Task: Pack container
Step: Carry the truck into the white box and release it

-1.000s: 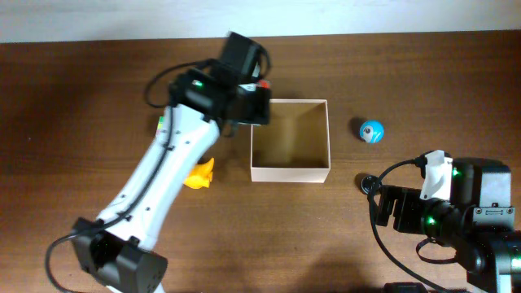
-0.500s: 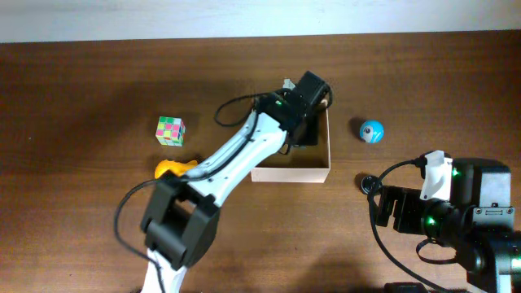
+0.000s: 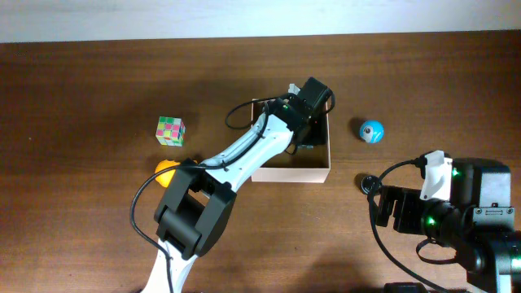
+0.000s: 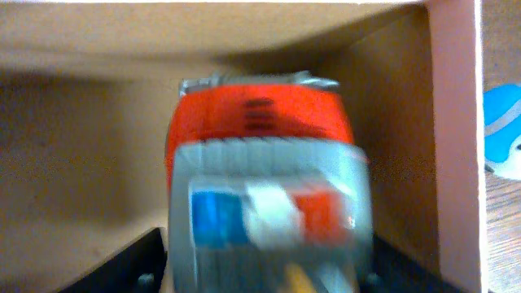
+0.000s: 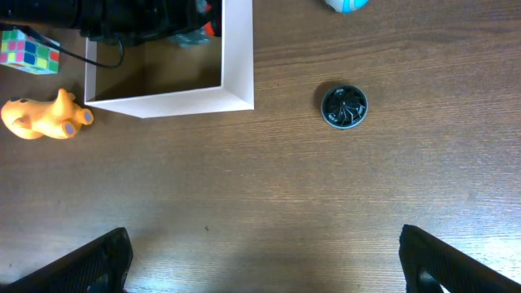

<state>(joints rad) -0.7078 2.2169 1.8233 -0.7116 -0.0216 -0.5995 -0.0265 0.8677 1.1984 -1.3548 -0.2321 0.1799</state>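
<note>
The container (image 3: 290, 173) is a square white-walled box with a tan inside, at the table's middle; it also shows in the right wrist view (image 5: 237, 49). My left gripper (image 3: 306, 120) reaches into its far right corner, near the wall (image 4: 453, 122). The left gripper (image 4: 264, 273) is letting go of a red and grey toy car (image 4: 256, 122) with blue, white and red marks, inside the container. My right gripper (image 5: 264, 260) is open and empty above bare table at the front right (image 3: 383, 208).
A coloured puzzle cube (image 3: 170, 129) and an orange toy animal (image 3: 166, 170) lie left of the container. A blue ball (image 3: 371, 130) lies to its right, and a small black round piece (image 3: 370, 184) lies in front of the ball, near my right arm.
My left arm has swung right from the container's left corner into its far right corner, carrying the toy car. The orange toy has not moved. The right arm has not moved.
</note>
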